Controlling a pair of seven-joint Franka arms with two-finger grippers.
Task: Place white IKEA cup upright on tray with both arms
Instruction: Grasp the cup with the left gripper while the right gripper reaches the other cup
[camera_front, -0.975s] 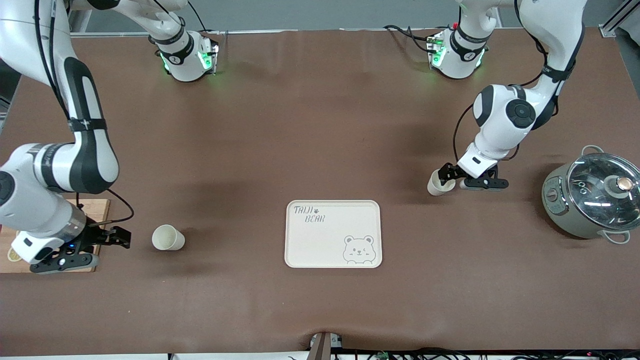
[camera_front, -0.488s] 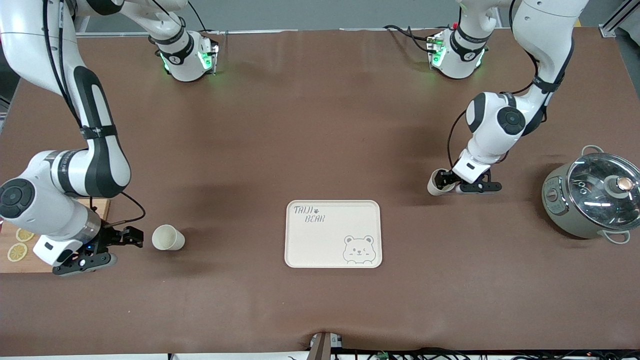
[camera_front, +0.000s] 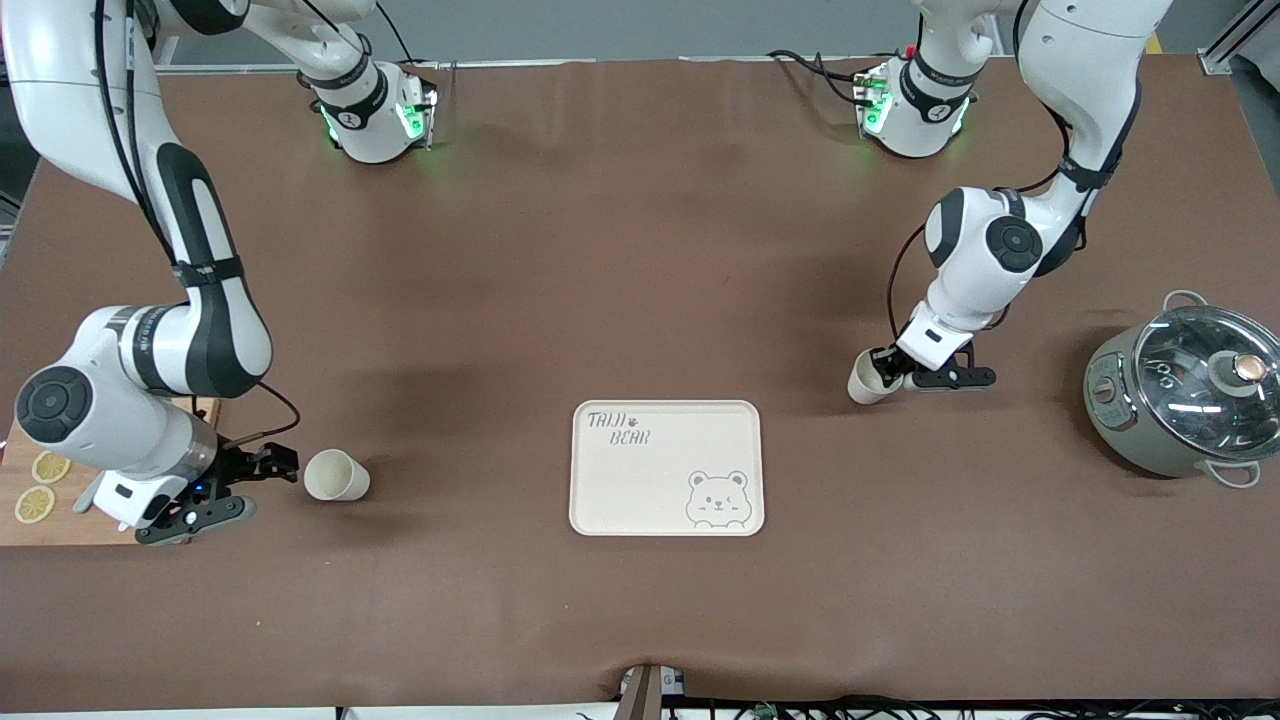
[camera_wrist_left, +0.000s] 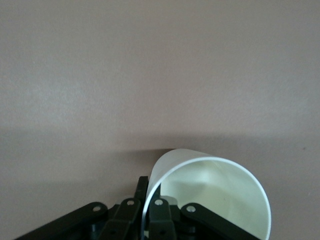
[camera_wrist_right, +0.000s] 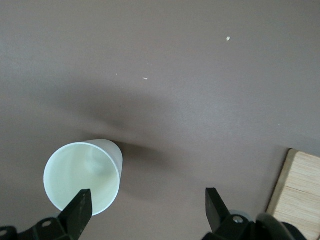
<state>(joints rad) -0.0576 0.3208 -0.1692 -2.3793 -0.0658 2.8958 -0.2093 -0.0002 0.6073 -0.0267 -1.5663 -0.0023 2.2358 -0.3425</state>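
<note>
you get even, soft overhead light across the brown table (camera_front: 640, 250); nothing is burnt out or lost in dark. beside the tray (camera_front: 666, 468), toward the right arm's end, a broad faint shadow lies on the cloth. glare streaks the glass lid of the pot (camera_front: 1190, 395). in the left wrist view the cup (camera_wrist_left: 215, 195) is close and slightly soft, its shadow dark on the table. the right wrist view is dimmer, with a diffuse shadow beside its cup (camera_wrist_right: 83, 176).

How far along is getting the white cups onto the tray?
Done: nothing, the tray holds no cup. In hand: the left gripper is shut on one cup's rim; the right gripper, fingers open, is beside the other cup. Left: gripping that cup and standing both on the tray.
</note>
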